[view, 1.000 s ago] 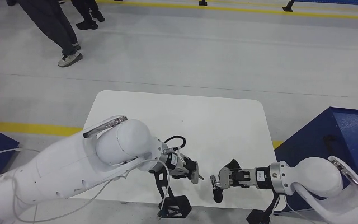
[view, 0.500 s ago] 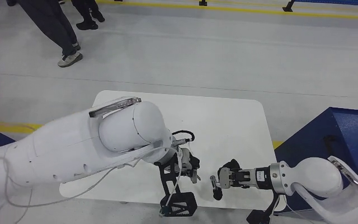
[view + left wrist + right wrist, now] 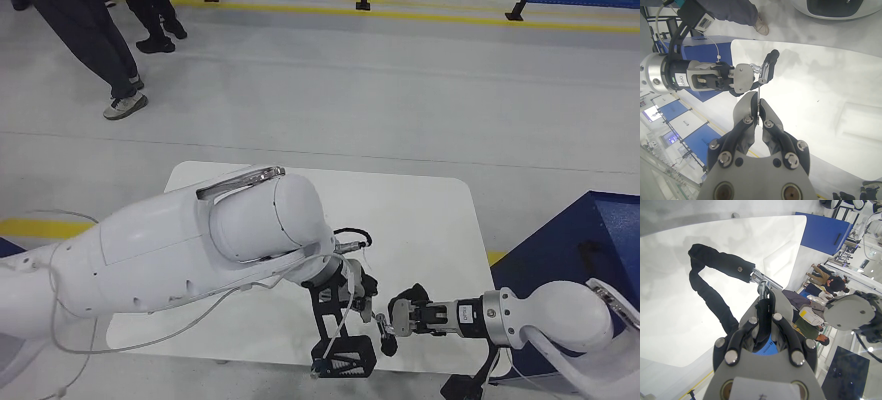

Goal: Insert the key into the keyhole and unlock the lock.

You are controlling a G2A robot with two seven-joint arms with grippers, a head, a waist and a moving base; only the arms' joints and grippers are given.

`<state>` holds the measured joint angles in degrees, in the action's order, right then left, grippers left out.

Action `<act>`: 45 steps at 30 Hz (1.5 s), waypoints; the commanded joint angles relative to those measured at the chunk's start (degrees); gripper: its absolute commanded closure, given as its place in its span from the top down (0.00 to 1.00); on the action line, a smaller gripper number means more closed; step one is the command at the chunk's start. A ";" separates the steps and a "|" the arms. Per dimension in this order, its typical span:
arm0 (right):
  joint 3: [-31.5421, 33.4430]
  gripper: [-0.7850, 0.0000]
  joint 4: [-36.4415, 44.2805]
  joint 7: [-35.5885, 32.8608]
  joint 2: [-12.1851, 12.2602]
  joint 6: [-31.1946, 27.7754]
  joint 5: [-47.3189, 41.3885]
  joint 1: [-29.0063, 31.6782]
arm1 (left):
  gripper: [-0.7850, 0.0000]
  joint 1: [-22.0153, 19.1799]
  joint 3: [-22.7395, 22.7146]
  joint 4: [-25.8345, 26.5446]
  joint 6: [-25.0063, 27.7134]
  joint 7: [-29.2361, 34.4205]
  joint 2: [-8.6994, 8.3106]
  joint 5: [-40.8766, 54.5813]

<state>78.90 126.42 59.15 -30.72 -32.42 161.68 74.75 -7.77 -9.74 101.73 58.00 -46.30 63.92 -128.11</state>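
1. Left gripper (image 3: 757,98), at the table's near edge: fingers clenched on the key (image 3: 759,91), which is pinched flat between the pads with its blade sticking out forward.
2. Key tip sits right at the keyhole (image 3: 762,80) on the end face of the lock (image 3: 763,73). Can't tell whether it has entered. Blade looks roughly in line with the slot.
3. Right gripper (image 3: 767,298), just to the right, is clamped on the lock's black sleeve just behind the metal end and holds it off the table, keyhole facing the left gripper.
4. Black sleeve (image 3: 715,262) of the lock loops out from the right gripper and hangs over the table.
5. Table (image 3: 400,210) runs on to the far side behind both grippers.
6. Change: over the last second the left arm edged right, from a short gap to tip-at-keyhole. In the top view the left gripper (image 3: 362,300) is now just beside the right gripper (image 3: 395,322). The right arm hasn't moved.
7. Meaning: approach looks done and insertion is the step in hand. Next is likely a straight push along the blade, then a turn. Risk is slight misalignment jamming the tip or shoving the lock in its grip.
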 commanded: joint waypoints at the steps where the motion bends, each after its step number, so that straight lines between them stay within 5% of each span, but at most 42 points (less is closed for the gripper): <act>1: 0.00 0.00 0.00 0.00 0.00 0.00 0.00 0.00 | 0.00 0.00 0.00 0.00 0.00 0.00 0.00 0.00; 7: -0.32 0.00 0.05 -1.29 -0.08 1.02 -0.14 0.52 | 0.00 1.58 -0.28 -1.37 -1.20 0.64 0.06 2.12; 27: -0.20 0.00 -0.01 -0.69 0.41 3.77 1.13 1.93 | 0.00 4.96 0.00 -8.13 0.00 0.00 6.09 -0.89; 45: -0.77 0.00 0.90 -1.16 0.62 4.18 2.59 1.97 | 0.00 4.97 0.00 -7.59 0.00 -0.01 4.50 1.81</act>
<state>78.12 127.35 57.90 -30.11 -28.24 164.22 76.71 -2.73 -9.74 94.04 58.00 -46.31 68.57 -126.39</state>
